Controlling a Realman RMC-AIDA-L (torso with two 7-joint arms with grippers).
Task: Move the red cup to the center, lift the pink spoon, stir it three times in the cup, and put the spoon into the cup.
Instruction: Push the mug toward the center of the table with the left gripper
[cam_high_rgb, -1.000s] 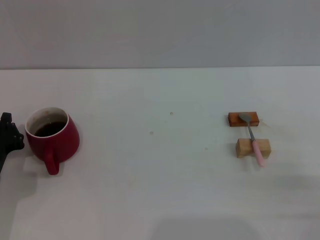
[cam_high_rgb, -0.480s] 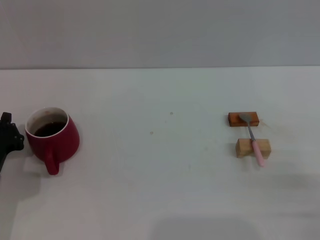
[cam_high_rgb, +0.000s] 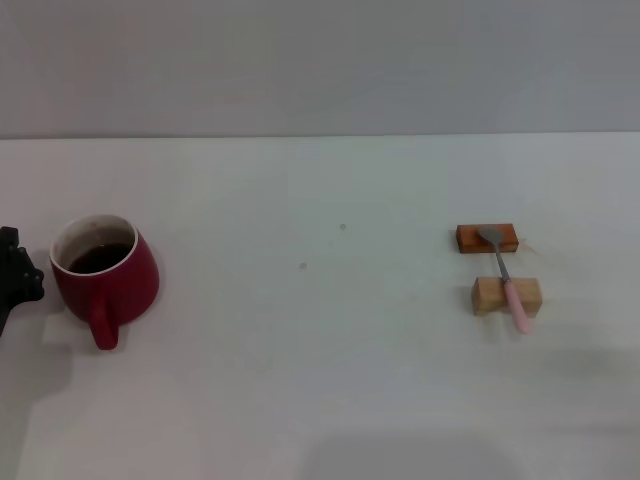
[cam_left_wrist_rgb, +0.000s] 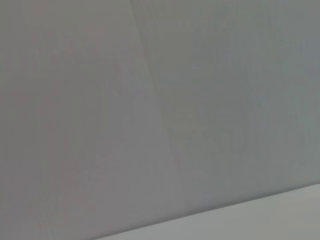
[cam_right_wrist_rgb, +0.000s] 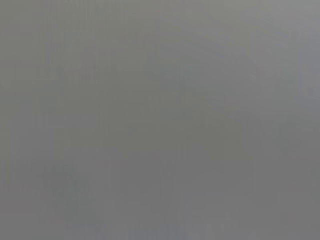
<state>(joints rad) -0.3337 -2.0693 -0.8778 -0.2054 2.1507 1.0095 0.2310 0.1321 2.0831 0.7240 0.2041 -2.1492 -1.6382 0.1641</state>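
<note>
Left gripper (cam_high_rgb: 15, 280), jaws nearly closed, sits just left of the cup (cam_high_rgb: 105, 275), handle toward robot; spoon (cam_high_rgb: 505, 280) lies well right of the cup across two blocks (cam_high_rgb: 495, 268).

Even soft light, faint shadows, wrist views blank

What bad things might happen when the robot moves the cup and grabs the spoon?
The cup holds dark liquid, so a jerky slide to the center might slosh it onto the white table. The left gripper sits beside the cup, away from its handle, so a poor grip could tip it. The spoon bridges two blocks; a nudge might roll it off.
</note>
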